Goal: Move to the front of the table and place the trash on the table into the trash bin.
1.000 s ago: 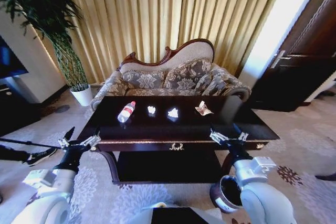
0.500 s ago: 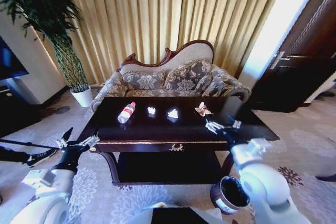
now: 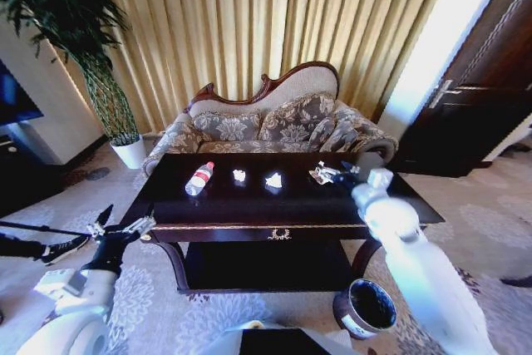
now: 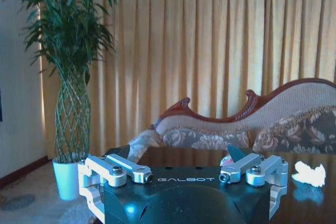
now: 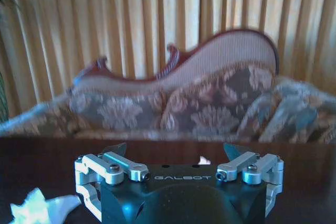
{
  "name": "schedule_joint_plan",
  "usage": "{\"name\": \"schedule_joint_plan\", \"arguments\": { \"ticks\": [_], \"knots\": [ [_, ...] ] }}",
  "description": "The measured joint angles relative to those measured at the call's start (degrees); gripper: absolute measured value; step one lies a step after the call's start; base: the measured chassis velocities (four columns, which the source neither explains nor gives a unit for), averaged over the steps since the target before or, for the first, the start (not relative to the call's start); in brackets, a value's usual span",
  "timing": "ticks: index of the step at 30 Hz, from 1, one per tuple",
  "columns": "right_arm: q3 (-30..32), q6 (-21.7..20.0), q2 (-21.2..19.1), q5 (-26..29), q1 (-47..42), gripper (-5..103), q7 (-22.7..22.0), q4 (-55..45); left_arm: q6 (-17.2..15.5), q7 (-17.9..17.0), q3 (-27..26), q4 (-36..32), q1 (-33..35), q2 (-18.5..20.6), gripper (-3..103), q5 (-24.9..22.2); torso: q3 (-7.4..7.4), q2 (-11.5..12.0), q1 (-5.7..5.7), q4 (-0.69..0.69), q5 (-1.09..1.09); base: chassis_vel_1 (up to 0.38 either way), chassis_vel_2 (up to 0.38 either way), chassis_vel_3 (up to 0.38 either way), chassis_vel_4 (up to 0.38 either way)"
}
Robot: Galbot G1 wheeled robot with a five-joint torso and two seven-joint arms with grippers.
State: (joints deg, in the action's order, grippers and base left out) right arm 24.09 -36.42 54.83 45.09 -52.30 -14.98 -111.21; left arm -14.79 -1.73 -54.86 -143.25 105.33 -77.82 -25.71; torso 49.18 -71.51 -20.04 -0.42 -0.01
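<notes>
While the trash sits in a row along the far side of the dark surface [image 3: 249, 201], the bottle [image 3: 199, 178] lies at the 9 o'clock end. Two white paper wads [image 3: 239, 175] [image 3: 273, 179] lie in the middle, and a crumpled wad [image 3: 320, 174] at the 3 o'clock end. The right end effector [image 3: 330, 175] hangs right at that wad, fingers spread wide. The trash bin [image 3: 366, 308] stands on the carpet near the surface's 5 o'clock corner. The left end effector [image 3: 123, 228] waits, spread open, off the 8 o'clock corner.
</notes>
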Motion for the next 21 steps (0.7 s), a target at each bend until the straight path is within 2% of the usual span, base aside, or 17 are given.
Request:
{"name": "schedule_joint_plan", "arguments": {
  "ticks": [2, 4, 9, 21],
  "knots": [
    [-1.9, -0.9, 0.0, 0.2, 2.0, 100, -1.4, 2.0, -0.4, -0.1, 0.2, 0.0, -0.1, 0.0, 100, 0.0, 0.00, 0.0, 0.00, -0.01, -0.01, 0.000, 0.000, 0.000, 0.000],
    [-4.7, -3.0, 0.4, 0.8, 5.1, 100, -4.7, 5.3, -0.7, -0.1, 0.4, 0.0, -0.1, 0.0, 100, 0.0, -0.01, 0.0, 0.01, -0.01, 0.02, 0.000, 0.000, 0.000, 0.000],
    [-7.5, -4.7, 1.3, 1.2, 8.2, 100, -8.3, 9.8, -0.7, -0.2, 0.4, 0.0, -0.2, -0.1, 100, 0.0, 0.00, 0.0, 0.00, -0.01, 0.00, 0.000, 0.000, 0.000, 0.000],
    [-9.2, -4.8, 2.5, -0.2, 10.8, 100, -10.2, 16.5, -0.7, -0.2, 0.6, 0.0, -0.3, 0.0, 100, 0.0, -0.01, 0.0, 0.01, -0.01, 0.00, 0.000, 0.000, 0.000, 0.000]
  ]
}}
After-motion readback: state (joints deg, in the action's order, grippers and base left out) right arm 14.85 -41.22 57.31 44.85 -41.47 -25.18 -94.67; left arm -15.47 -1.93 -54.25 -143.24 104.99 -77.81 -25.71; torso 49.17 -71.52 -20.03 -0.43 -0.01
